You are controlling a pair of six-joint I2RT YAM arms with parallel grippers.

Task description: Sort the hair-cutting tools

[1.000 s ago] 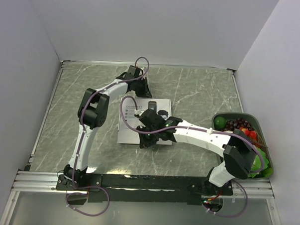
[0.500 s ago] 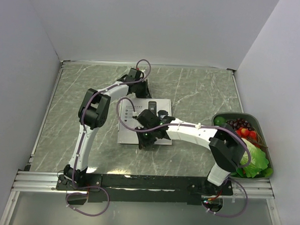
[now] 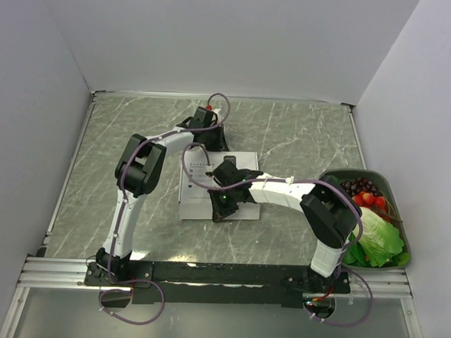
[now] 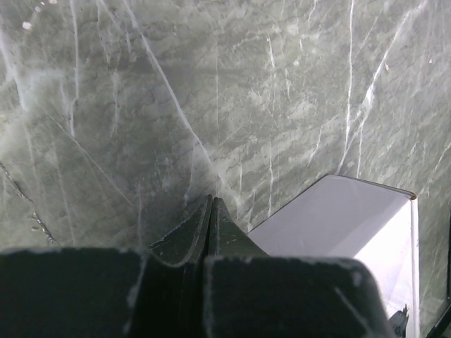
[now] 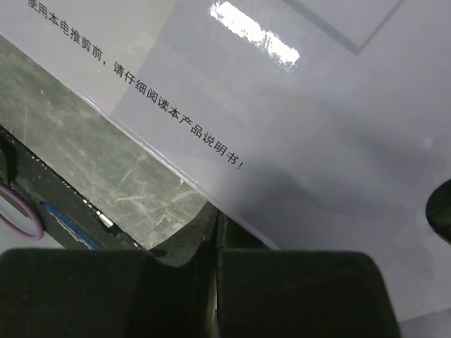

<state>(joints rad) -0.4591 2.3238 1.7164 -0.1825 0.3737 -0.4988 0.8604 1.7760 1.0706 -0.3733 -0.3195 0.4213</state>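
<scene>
Right arm [image 3: 284, 194] folded in over the white box [image 3: 198, 198], left fingers [image 4: 187, 239] moved to the counter [image 4: 211, 105] by its far corner; right fingers [image 5: 180, 246] at its near edge; both pairs closed, empty; clipper hidden, likely under the right wrist, so nothing sorted.

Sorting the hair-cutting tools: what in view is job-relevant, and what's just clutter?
Job: white printed box; left fingers and right fingers, shut, by its edges. No clipper or attachments visible.
Clutter: green tray; grapes; lettuce; red fruit.
</scene>
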